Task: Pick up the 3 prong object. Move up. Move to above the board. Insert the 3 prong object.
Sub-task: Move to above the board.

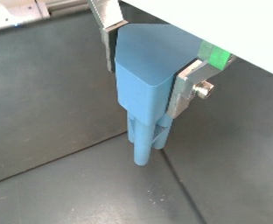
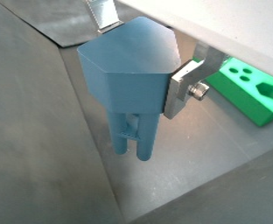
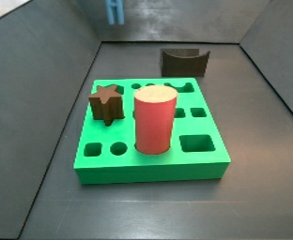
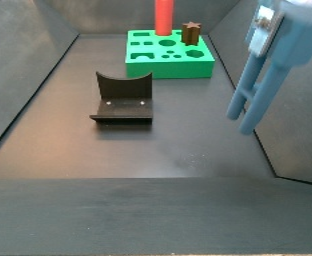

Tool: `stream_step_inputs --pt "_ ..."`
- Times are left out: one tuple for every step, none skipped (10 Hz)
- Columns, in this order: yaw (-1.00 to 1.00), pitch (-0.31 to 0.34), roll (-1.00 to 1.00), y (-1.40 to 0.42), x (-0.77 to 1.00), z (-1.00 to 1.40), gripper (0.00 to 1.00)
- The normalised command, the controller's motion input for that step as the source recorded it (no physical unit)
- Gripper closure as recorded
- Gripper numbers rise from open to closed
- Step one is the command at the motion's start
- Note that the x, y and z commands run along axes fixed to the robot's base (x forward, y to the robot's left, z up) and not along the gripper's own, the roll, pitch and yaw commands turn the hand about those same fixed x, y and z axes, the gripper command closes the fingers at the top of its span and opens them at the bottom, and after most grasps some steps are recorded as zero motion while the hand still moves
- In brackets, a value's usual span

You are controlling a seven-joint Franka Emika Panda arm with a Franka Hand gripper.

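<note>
My gripper (image 1: 145, 74) is clenching the 3 prong object (image 1: 145, 96) by its blocky top, prongs hanging free for insertion, the board (image 4: 170, 53) at eleven o'clock, well apart.

Grey-walled lab test bin (image 3: 61, 56), pegboard rig

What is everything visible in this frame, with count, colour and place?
3 prong object: one, light blue, held between the gripper fingers, lifted off the floor, away from the board.
Board: one, bright green, on the grey floor.
Cylinder: one, red, standing upright in the board.
Star block: one, dark brown, seated in the board.
Curved-top block: one, dark brown, on the floor apart from the board.
Gripper: one, silver fingers, shut on the 3 prong object.
</note>
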Motion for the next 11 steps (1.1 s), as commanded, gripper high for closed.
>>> stream_step_inputs --pt "-0.04 0.032 -0.14 0.27 0.08 1.0 1.0" --pt "-0.04 0.042 -0.12 0.25 0.07 1.0 1.0" --pt "-0.04 0.052 -0.1 0.24 0.07 1.0 1.0" --pt "-0.04 0.057 -0.09 0.22 0.06 1.0 1.0" --pt "-0.04 0.061 -0.06 0.2 0.04 1.0 1.0" --pt "-0.04 0.061 -0.05 0.13 0.02 0.83 1.0" --pt "-0.04 0.06 -0.04 0.08 0.0 0.68 1.0" --pt "-0.04 0.057 -0.03 0.06 -0.01 0.57 1.0" --pt "-0.04 0.058 -0.01 0.04 -0.01 0.37 1.0" --pt "-0.03 0.069 0.0 0.02 0.0 0.17 1.0" --pt "-1.0 0.303 0.24 -1.0 0.21 0.0 1.0"
